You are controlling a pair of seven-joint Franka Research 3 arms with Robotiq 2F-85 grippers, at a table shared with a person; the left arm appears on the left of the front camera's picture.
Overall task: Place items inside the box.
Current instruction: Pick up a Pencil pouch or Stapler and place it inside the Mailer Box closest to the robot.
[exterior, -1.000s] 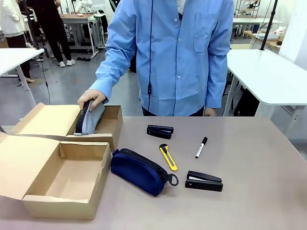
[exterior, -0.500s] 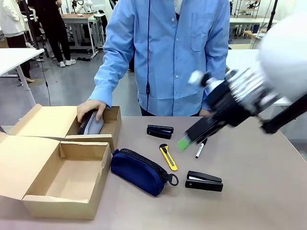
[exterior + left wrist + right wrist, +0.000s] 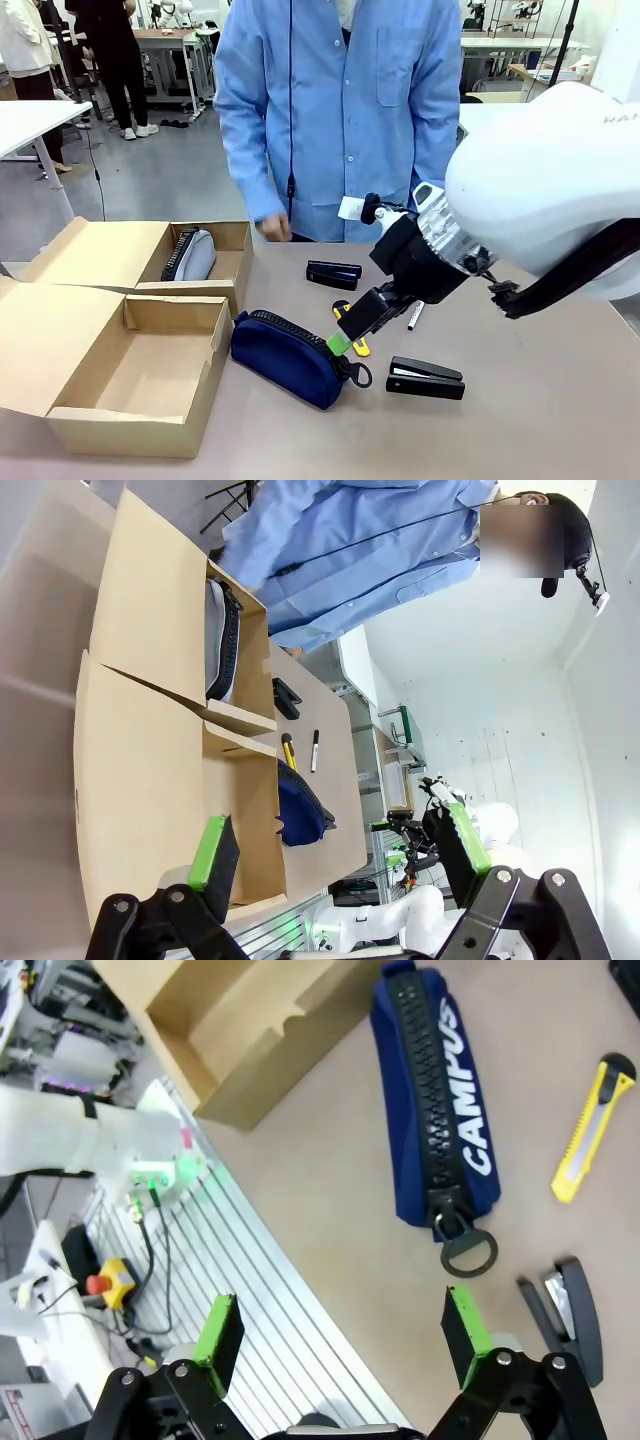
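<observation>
Grippers both stand with jaws apart and nothing between the pads, as I read my feeds. My right gripper (image 3: 343,338) hangs low over the bench (image 3: 540,430), its green tip above the ring-pull end of the navy CAMPUS pouch (image 3: 288,355). From its wrist camera the pouch lies ahead of the pads, not between them. My left gripper (image 3: 338,845) looks along the cardboard from the side, touching nothing.

The pouch lies on the bench just right of the long box (image 3: 140,435), whose flap lid is open to the left; all the task's items sit outside it. The yellow knife (image 3: 358,347) lies just past the pouch's ring, partly behind my finger. One stapler (image 3: 426,378) sits right of the ring, and the other stapler (image 3: 333,274) sits farther back. The marker (image 3: 412,320) is partly hidden behind the gripper. The smaller box (image 3: 190,292) behind holds a grey pouch (image 3: 195,255). The person's hand (image 3: 272,228) is at the far edge.
</observation>
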